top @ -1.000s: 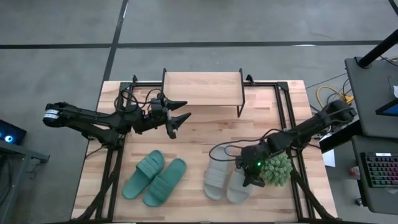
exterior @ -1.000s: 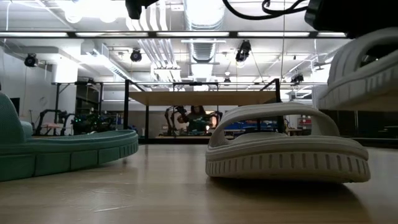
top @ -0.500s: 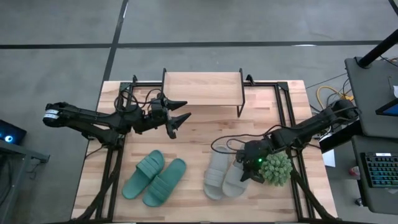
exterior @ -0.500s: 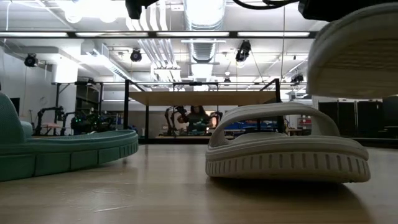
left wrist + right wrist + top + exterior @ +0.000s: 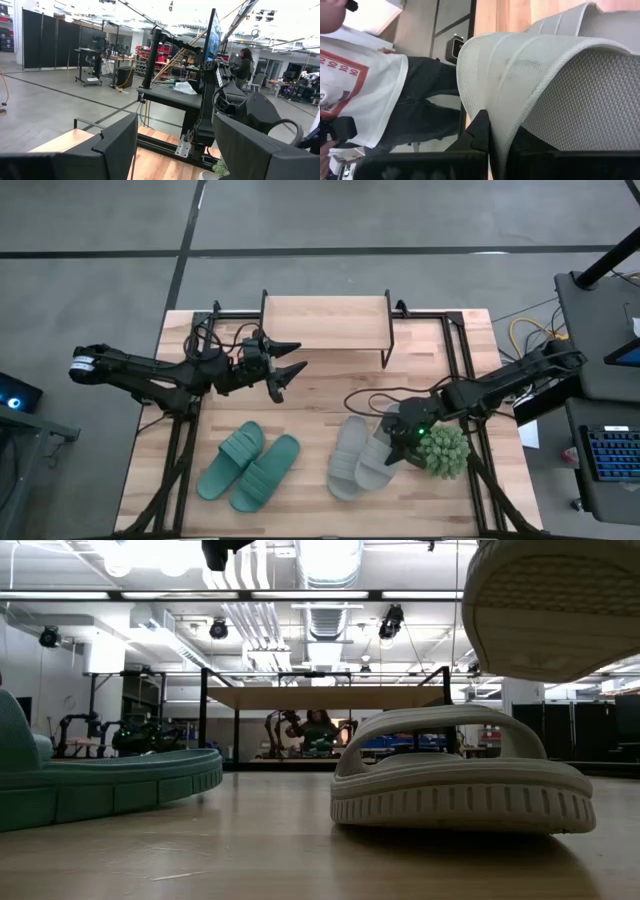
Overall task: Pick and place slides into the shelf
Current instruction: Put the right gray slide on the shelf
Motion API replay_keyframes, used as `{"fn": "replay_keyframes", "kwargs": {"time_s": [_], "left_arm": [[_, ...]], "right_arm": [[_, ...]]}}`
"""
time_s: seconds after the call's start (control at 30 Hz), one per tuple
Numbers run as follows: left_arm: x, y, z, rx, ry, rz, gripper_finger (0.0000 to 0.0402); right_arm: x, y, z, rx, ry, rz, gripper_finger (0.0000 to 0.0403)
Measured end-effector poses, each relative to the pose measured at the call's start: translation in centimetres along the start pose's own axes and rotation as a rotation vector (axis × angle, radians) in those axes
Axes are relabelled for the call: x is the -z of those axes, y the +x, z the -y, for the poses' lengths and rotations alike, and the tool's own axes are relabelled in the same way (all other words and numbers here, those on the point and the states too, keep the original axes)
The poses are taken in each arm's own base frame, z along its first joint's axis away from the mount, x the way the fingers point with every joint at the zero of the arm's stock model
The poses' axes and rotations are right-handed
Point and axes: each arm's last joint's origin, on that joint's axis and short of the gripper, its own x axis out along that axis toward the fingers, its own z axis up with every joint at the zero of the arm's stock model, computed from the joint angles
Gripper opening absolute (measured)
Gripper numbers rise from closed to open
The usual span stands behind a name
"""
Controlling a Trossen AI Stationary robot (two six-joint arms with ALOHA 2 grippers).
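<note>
My right gripper (image 5: 400, 442) is shut on one pale grey-white slide (image 5: 375, 460), which shows its patterned sole high in the low view (image 5: 560, 600). Its mate (image 5: 345, 460) lies flat on its sole on the table (image 5: 460, 780). The teal pair (image 5: 248, 467) lies flat toward the table's left and near edge. The shelf (image 5: 325, 323) stands on thin black legs at the far edge. My left gripper (image 5: 290, 367) hangs open above the table, left of the shelf, touching nothing. My right gripper pinches the grey-white slide by its strap, on the slide's right side. One dark finger (image 5: 479, 127) stands on either face of the strap. The slide is lifted clear of the table and tilted, sole toward the near edge.
A spiky green plant ball (image 5: 445, 450) sits right beside my right gripper, toward the table's right. Black frame rails (image 5: 455, 370) run along both table sides. Bare wood lies between the shelf and the slides. A person in a white printed shirt (image 5: 360, 75) stands beyond the table.
My right gripper has risen and moved toward the far edge, carrying the grey-white slide. The slide has come up from beside its mate and tipped, so its sole now faces the low camera. My left arm has kept still.
</note>
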Motion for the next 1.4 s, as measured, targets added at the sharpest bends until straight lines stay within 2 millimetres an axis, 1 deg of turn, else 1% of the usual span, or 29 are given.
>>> {"fn": "replay_keyframes", "kwargs": {"time_s": [0.23, 0.47, 0.73, 1.03, 1.23, 1.4], "left_arm": [[0.0, 0.0, 0.0, -0.001, 0.000, 0.000, 0.0244], [0.0, 0.0, 0.0, -0.003, 0.000, 0.000, 0.0244], [0.0, 0.0, 0.0, -0.003, 0.000, 0.000, 0.0244], [0.0, 0.0, 0.0, -0.003, 0.000, 0.000, 0.0244], [0.0, 0.0, 0.0, -0.003, 0.000, -0.001, 0.0244], [0.0, 0.0, 0.0, -0.004, 0.000, -0.001, 0.0244]], "right_arm": [[-0.3, -1.1, -0.4, -0.008, -0.013, 0.057, 0.0009], [-1.0, -2.5, -0.2, -0.009, -0.037, 0.123, 0.0009], [-1.4, -3.2, -0.1, 0.008, -0.045, 0.177, 0.0009], [-2.4, -3.9, -1.0, -0.001, -0.100, 0.339, 0.0009], [-3.0, -4.1, -1.2, 0.033, -0.112, 0.443, 0.0009], [-3.9, -4.7, -2.2, 0.027, -0.150, 0.492, 0.0009]]}}
